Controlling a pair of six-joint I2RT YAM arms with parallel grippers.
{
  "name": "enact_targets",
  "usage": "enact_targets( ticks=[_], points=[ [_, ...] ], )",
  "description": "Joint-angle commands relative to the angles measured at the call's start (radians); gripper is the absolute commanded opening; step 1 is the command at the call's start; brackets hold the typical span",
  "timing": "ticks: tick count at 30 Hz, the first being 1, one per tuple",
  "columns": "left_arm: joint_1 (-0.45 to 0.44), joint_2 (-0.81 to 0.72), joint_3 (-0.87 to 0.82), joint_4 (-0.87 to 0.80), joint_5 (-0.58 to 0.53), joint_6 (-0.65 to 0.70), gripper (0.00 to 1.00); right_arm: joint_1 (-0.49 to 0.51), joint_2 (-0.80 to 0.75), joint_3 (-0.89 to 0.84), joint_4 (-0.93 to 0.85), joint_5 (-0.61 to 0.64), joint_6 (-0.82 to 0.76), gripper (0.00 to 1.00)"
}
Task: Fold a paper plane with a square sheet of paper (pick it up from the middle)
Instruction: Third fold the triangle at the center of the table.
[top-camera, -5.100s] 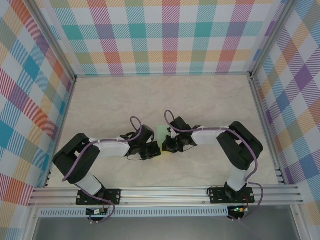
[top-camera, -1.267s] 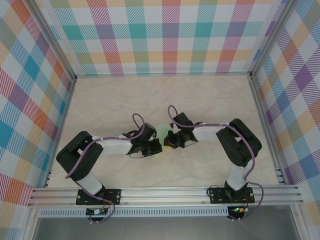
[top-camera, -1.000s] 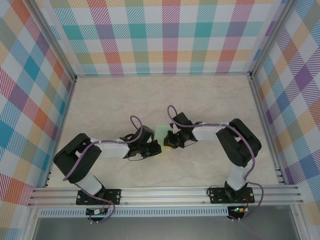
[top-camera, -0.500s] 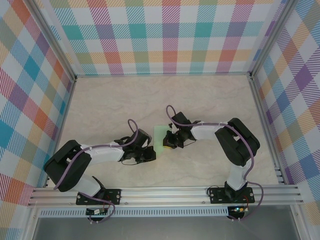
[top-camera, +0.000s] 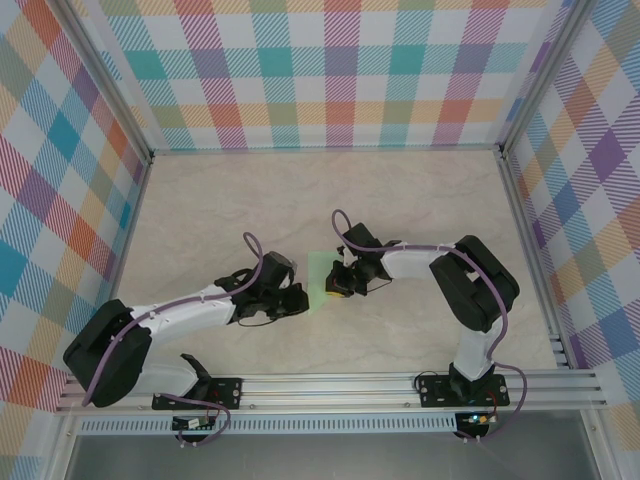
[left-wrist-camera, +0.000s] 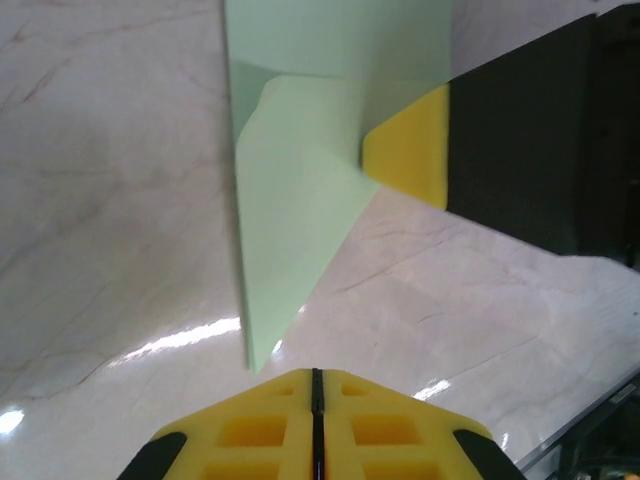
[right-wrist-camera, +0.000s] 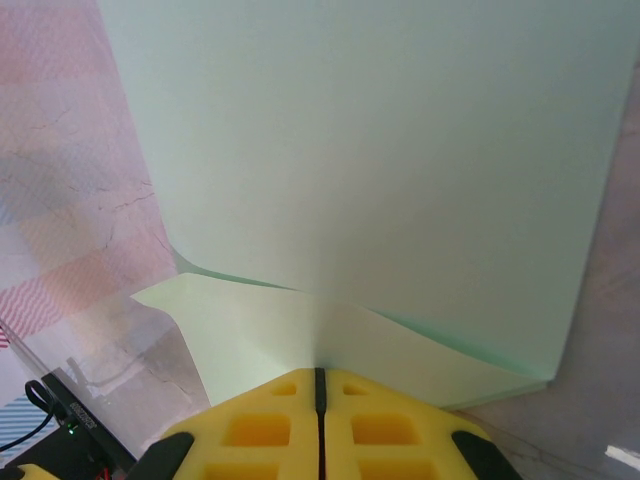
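The square sheet of paper (top-camera: 319, 270) lies pale mint-green on the table between my two grippers. In the left wrist view the paper (left-wrist-camera: 300, 200) has a folded flap that narrows to a tip pointing at my left gripper (left-wrist-camera: 318, 372), which is shut, empty and just short of that tip. From above, the left gripper (top-camera: 298, 300) sits at the sheet's near left corner. My right gripper (top-camera: 337, 285) is shut, its yellow tip resting on the sheet's right side. In the right wrist view the right gripper (right-wrist-camera: 320, 372) touches the folded flap of the paper (right-wrist-camera: 380, 150).
The pale marble-patterned table (top-camera: 230, 200) is walled by checked panels (top-camera: 330, 70) at the back and both sides. An aluminium rail (top-camera: 330, 385) with both arm bases runs along the near edge.
The left arm has swung its elbow out toward the near left and its gripper has risen a little, staying by the paper. The right gripper has stayed on the sheet, barely moving.
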Motion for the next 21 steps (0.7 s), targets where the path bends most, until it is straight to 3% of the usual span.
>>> enact_targets(
  ticks=[1,6,21],
  points=[
    [-0.005,0.064,0.011,0.1,0.001,-0.047,0.08,-0.006,0.004,0.033,-0.025,0.035,-0.009,0.07],
    [-0.006,0.13,0.014,0.158,0.02,-0.055,0.08,-0.006,0.004,0.039,-0.028,0.026,-0.01,0.07],
    [-0.006,0.204,0.0,0.109,0.01,-0.042,0.06,0.029,-0.047,0.028,0.033,-0.013,-0.043,0.07]
  ],
)
